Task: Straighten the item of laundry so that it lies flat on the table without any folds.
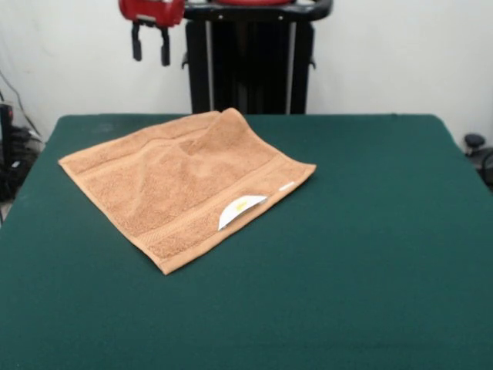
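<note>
While the gripper (150,48) hangs above the table's (370,231) far edge, fingers apart and empty, towel (181,185) lies below it, far corner folded over, white label (240,209) on its near-right edge.

Red gripper (151,45) housing, two short black fingers (136,42); black pedestal (248,65) with vertical columns behind.

Bright even light, soft pic, faint shadows, no glare.
</note>
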Controlling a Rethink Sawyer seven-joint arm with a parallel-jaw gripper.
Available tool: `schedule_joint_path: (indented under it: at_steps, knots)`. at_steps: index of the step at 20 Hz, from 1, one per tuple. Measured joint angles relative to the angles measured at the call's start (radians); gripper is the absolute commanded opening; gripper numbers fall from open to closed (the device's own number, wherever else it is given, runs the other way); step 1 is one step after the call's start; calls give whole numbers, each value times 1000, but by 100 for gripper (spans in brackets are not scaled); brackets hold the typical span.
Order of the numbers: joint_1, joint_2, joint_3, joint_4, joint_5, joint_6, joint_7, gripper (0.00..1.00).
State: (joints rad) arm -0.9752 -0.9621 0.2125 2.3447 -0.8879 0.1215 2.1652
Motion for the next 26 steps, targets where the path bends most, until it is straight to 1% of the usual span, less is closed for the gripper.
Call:
schedule_joint_path:
  at_steps: [8,18,21,26]
  knots:
    - [46,-4,58,0,21,57,0,100]
    - [89,-22,124,-9,86,130,0,100]
    - [104,-21,135,-21,100,155,0,100]
    - [148,-15,165,-71,129,207,0,100]
